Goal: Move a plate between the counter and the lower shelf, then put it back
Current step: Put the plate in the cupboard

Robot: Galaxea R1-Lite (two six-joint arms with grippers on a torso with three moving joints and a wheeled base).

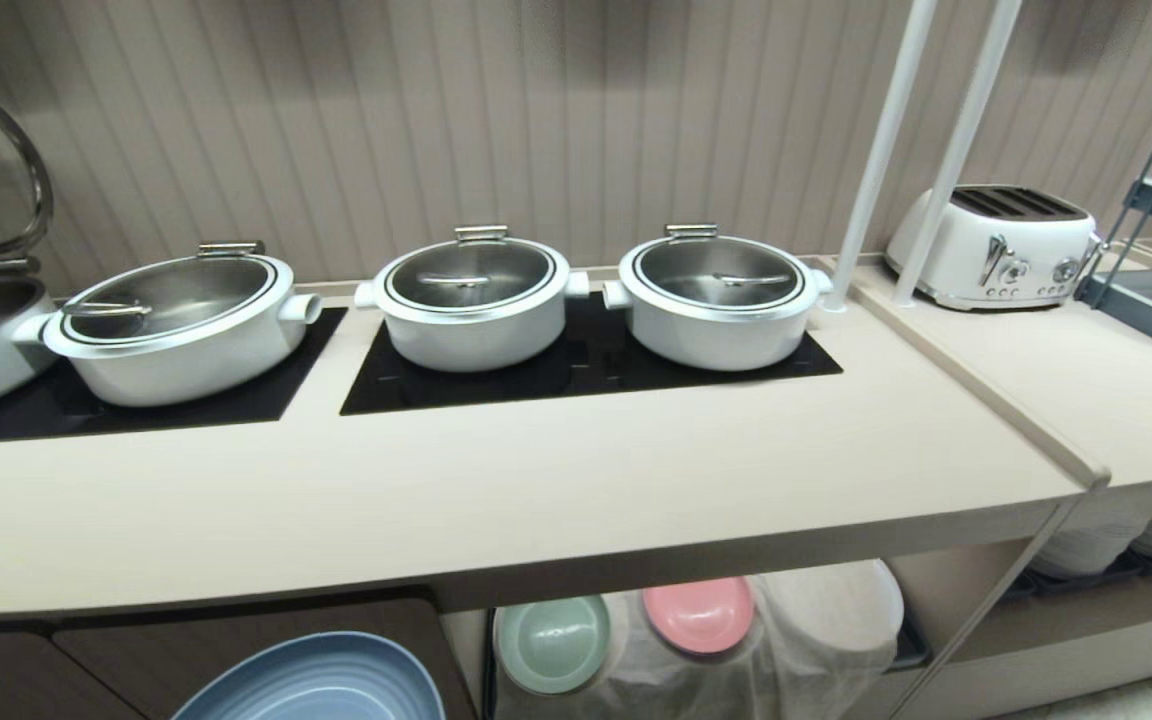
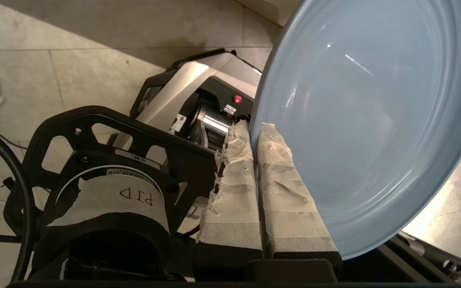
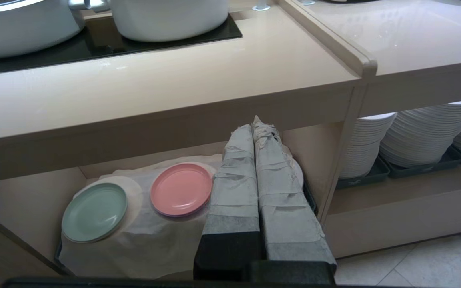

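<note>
Three lidded pots (image 1: 476, 295) stand on the table (image 1: 496, 490) in the head view; the blue plate (image 1: 321, 680) sits low, in front of the cabinet. Left wrist view: left gripper (image 2: 254, 132) clamped on the plate's (image 2: 370, 120) rim, above the floor. Right wrist view: right gripper (image 3: 253, 128) closed, empty, before the lower shelf (image 3: 26, 200) holding green plate (image 3: 94, 212) and pink plate (image 3: 181, 189).

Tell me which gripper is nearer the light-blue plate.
Left. The left gripper is shut on the plate rim; the right gripper faces the lower shelf, no blue plate nearby.
</note>
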